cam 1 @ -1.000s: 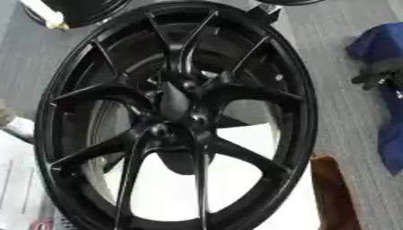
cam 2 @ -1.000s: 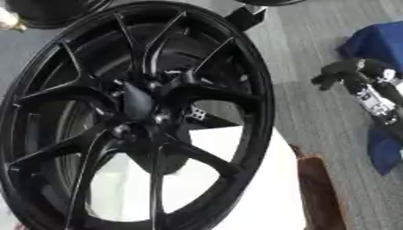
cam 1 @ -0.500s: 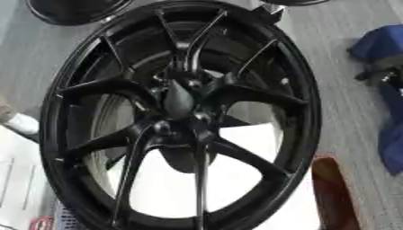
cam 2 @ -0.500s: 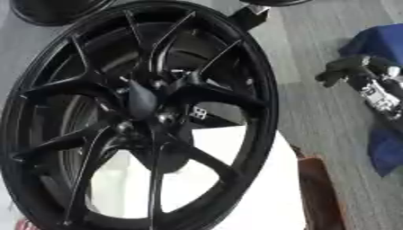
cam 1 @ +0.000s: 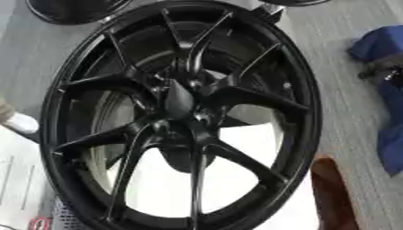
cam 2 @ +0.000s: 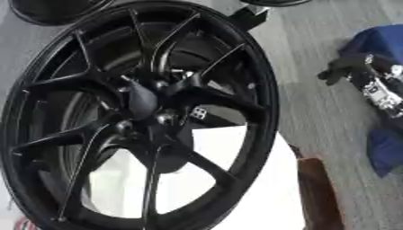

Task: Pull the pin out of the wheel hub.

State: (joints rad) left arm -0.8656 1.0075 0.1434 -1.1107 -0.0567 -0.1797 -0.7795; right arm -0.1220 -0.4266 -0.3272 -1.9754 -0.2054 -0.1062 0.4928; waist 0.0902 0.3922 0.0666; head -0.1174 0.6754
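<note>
A large black multi-spoke wheel (cam 1: 295, 103) fills both views, lying tilted over a white surface (cam 2: 260, 197). At its hub a dark tapered pin (cam 1: 179, 99) sticks out toward me, ringed by small bolt holes. My right hand (cam 2: 346, 72), black with silver parts behind it, hangs at the right edge above the grey floor. It is well off the wheel's rim and touches nothing. In the left eye view only a sliver of the right hand (cam 1: 386, 72) shows. My left hand appears in neither view.
A blue cloth (cam 2: 386, 40) lies on the grey carpet at the right. A brown object (cam 1: 334, 193) stands by the wheel's lower right. Another black rim (cam 1: 71, 11) lies at the top left. Papers (cam 1: 20, 179) lie at the lower left.
The whole picture has shifted slightly, so the camera moved. The wheel has turned a little clockwise about its hub, while the pin and my right hand keep their places relative to one another.
</note>
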